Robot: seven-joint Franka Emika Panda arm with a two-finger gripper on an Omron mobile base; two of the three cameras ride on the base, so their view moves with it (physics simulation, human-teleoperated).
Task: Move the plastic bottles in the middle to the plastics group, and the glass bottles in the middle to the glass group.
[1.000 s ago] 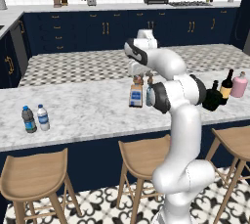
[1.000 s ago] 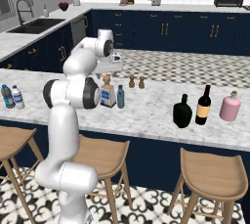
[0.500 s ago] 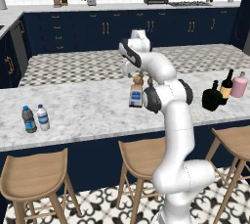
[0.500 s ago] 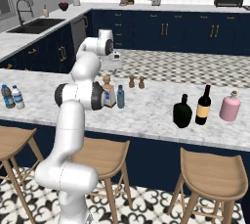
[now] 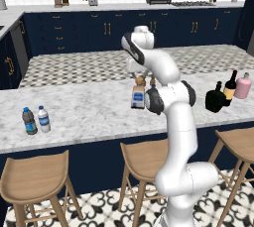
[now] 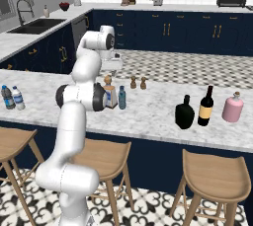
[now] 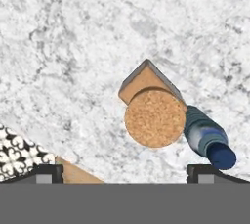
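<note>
The square clear bottle (image 5: 138, 95) (image 6: 109, 96) with a cork stopper (image 7: 155, 118) stands mid-counter. Close by its right side is the slim blue-grey water bottle (image 6: 122, 97) (image 7: 207, 139). My gripper (image 5: 135, 70) (image 6: 112, 66) (image 7: 126, 171) hangs open straight above the cork, its fingertips (image 7: 46, 171) well apart and holding nothing. Off to the right, the black flask (image 5: 216, 99) (image 6: 185, 113) stands beside the wine bottle (image 5: 229, 86) (image 6: 205, 106) and the pink bottle (image 5: 243, 86) (image 6: 232, 108). Two small water bottles (image 5: 29, 121) (image 6: 7, 96) stand at the far left.
Two small shakers (image 6: 133, 82) stand just behind the middle bottles. Wooden stools (image 5: 34, 180) (image 6: 210, 177) line the near side of the counter (image 5: 89, 112). The counter's front edge crosses the lower left corner of the hand view.
The arm's elbow has swung left and the hand has settled over the square bottle. No bottle has moved, and the jaws have stayed open.
</note>
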